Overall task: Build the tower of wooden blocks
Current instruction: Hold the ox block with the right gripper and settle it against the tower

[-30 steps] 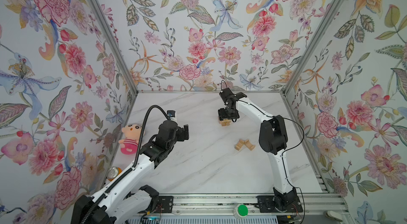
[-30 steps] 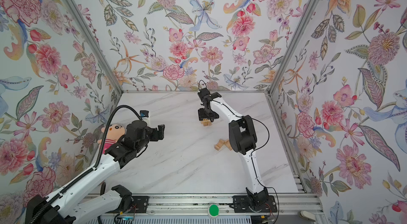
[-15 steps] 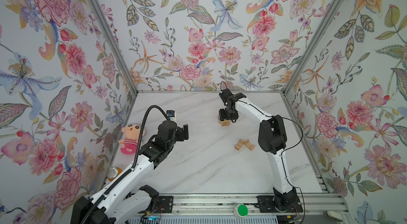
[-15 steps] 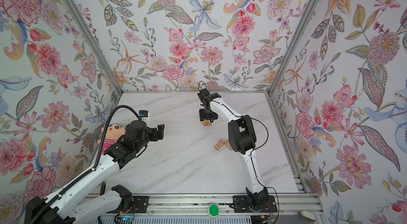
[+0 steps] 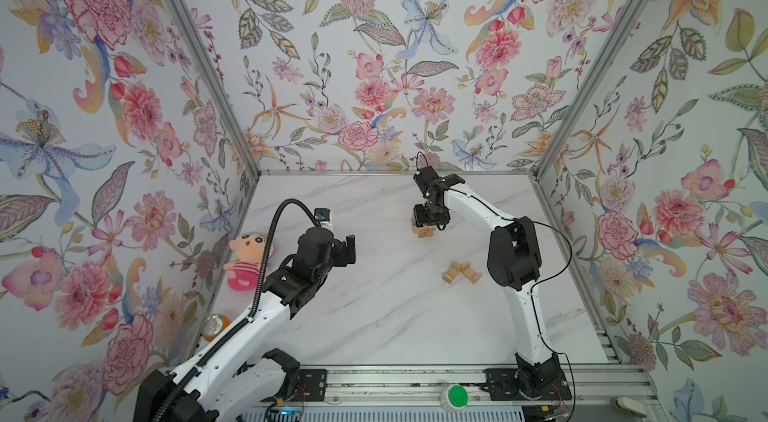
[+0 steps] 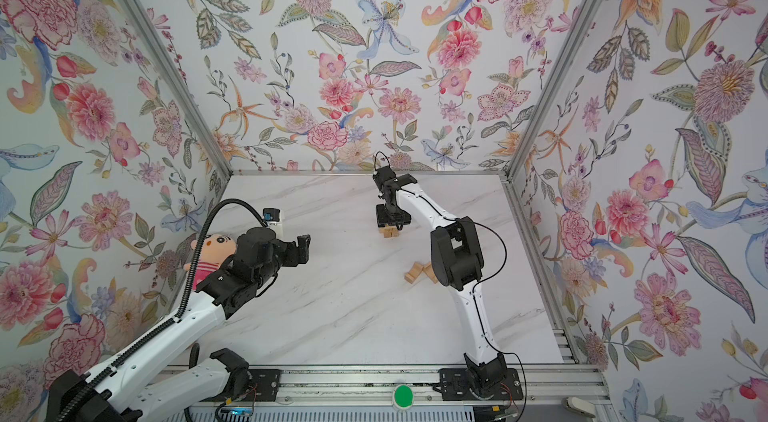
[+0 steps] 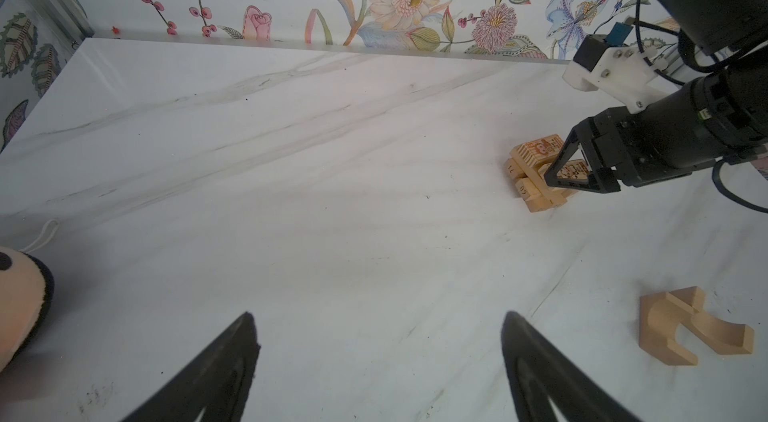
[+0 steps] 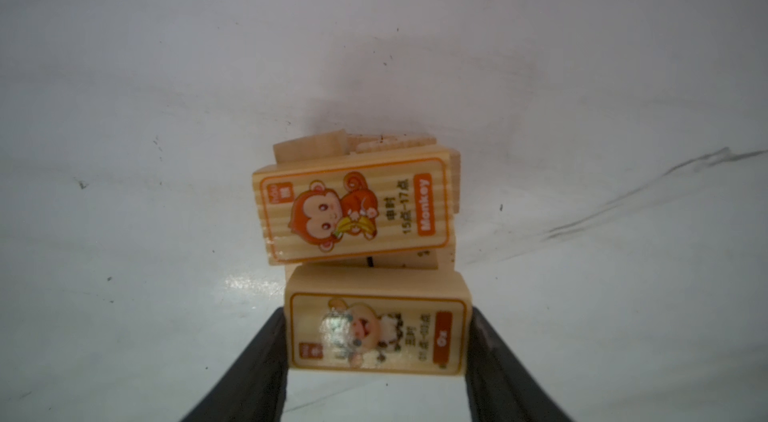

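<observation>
One Ox block spans right claw, parallel to Monkey block.

A robot lab test booth: floral-papered walls, marble tabletop, arms bolted to a rail

Three walls papered in a pastel floral print of pink peonies, orange lilies, blue orchids and grey-green leaves on a pale ground enclose a white marble-patterned tabletop with faint grey veins. Aluminium posts run up the two back corners. Soft, even light casts only weak shadows.
</observation>
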`<state>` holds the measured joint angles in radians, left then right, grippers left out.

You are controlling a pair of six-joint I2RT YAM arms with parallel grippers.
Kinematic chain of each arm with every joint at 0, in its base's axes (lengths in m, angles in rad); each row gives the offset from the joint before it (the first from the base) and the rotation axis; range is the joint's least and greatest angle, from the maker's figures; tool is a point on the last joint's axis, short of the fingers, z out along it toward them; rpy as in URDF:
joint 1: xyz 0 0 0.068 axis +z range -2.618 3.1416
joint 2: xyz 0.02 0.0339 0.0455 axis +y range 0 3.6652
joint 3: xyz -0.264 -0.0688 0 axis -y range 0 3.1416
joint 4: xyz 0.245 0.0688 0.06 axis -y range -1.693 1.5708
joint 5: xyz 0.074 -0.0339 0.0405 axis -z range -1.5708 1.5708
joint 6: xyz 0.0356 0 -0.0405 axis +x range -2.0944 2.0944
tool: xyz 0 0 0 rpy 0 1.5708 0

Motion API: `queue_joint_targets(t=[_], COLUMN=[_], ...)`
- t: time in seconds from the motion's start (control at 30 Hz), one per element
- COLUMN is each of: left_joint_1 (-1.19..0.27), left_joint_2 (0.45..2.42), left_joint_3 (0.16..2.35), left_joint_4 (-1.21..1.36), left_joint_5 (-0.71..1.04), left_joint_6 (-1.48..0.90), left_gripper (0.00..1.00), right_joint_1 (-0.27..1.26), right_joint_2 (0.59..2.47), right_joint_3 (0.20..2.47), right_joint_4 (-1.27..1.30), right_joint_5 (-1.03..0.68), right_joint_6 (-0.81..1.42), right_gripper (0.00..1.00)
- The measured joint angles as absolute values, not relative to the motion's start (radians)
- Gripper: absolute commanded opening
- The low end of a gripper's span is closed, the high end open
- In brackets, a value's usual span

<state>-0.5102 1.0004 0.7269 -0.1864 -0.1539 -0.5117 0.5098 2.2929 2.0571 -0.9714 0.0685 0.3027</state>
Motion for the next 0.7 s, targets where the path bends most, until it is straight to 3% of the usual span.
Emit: queue_joint_targets(t=[0.7], left_joint_1=[-0.509], left_joint_2=[1.002], left_joint_3=[0.727], left_joint_4=[-0.186], left_joint_5=[-0.138], left_joint_6=[-0.512], left_gripper=[0.92], right_joint_1=[0.508], right_joint_2=[2.3], right_joint_3=[2.138], right_joint_4=[-1.003], right_joint_5=[0.059], right_joint_6=[0.237], right_gripper=[0.55])
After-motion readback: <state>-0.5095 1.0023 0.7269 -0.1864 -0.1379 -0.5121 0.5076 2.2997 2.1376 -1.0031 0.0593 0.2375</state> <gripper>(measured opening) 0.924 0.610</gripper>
